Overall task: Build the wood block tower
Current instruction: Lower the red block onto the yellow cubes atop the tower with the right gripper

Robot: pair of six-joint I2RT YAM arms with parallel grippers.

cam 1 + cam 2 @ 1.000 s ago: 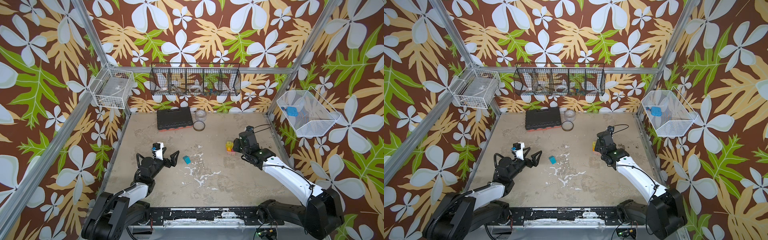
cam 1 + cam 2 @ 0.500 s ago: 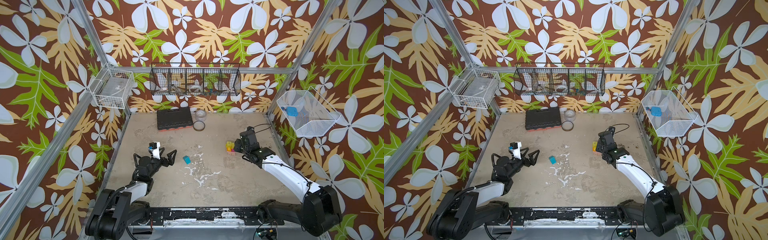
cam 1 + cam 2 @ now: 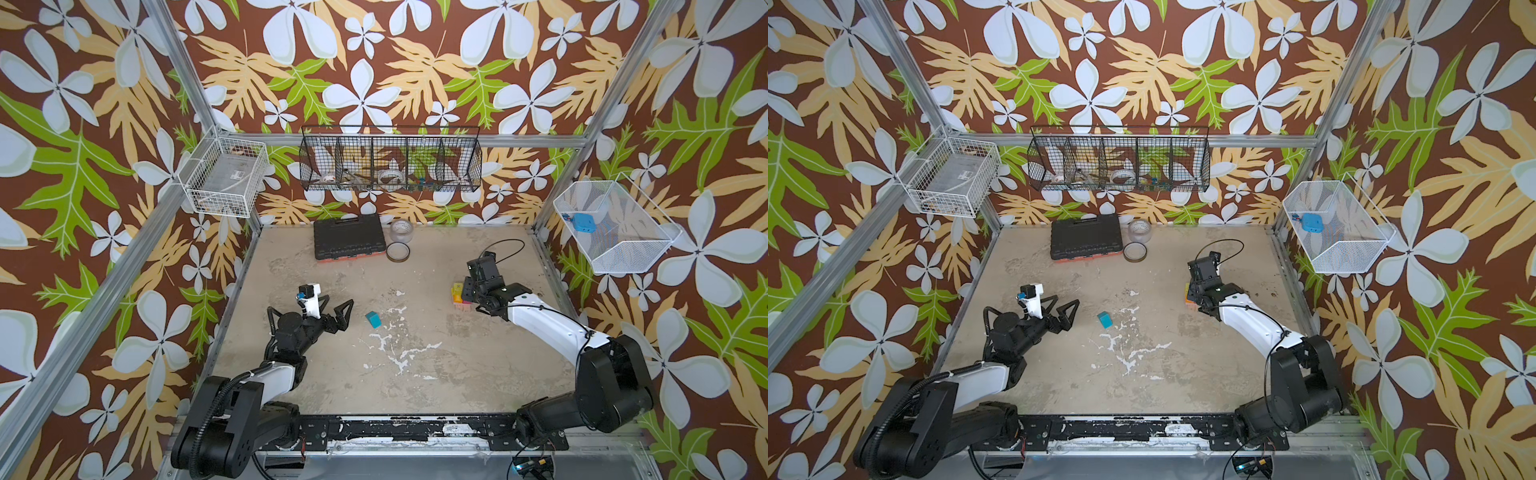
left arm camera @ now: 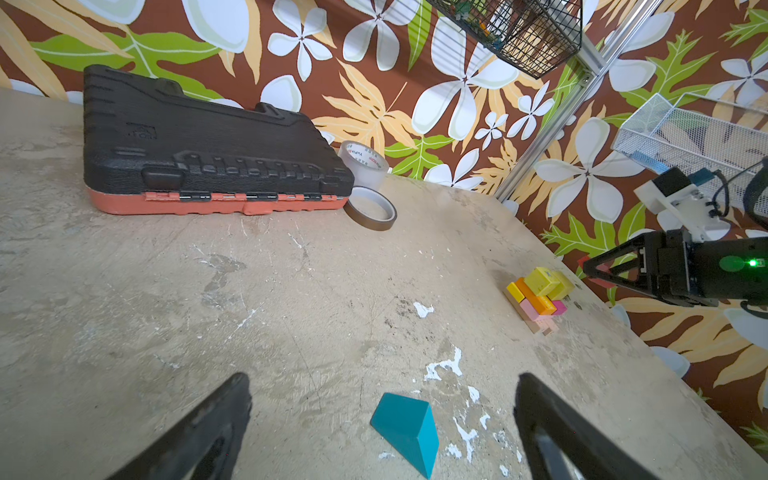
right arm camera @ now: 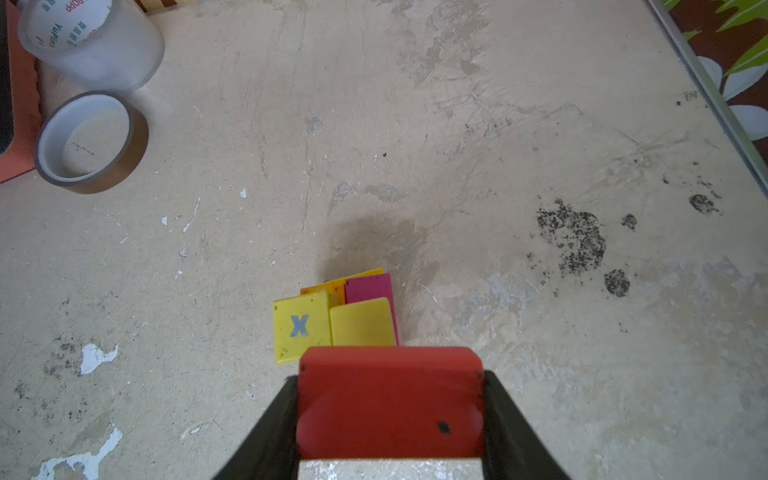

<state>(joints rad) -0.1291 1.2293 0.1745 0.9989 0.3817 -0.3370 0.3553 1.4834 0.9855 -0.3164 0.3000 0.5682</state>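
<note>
The wood block tower (image 3: 457,296) stands low at the right: pink, orange and magenta blocks with two yellow ones on top (image 5: 328,324), also in the left wrist view (image 4: 538,293). My right gripper (image 5: 390,386) hovers just above and beside it, shut on a red block (image 5: 390,401); in both top views this gripper (image 3: 469,291) (image 3: 1192,293) covers part of the tower. A teal wedge (image 3: 373,320) (image 3: 1105,320) lies alone mid-table. My left gripper (image 3: 338,305) (image 4: 382,382) is wide open just left of the wedge (image 4: 409,428), not touching it.
A black tool case (image 3: 347,239) with an orange underside lies at the back, with a clear tape roll (image 3: 401,230) and a brown tape ring (image 3: 398,252) beside it. Wire baskets hang on the back wall (image 3: 390,160), left wall (image 3: 226,180) and right wall (image 3: 615,228).
The right gripper with the red block has shifted slightly left over the tower. The left gripper has drawn back a little to the left, still open.
</note>
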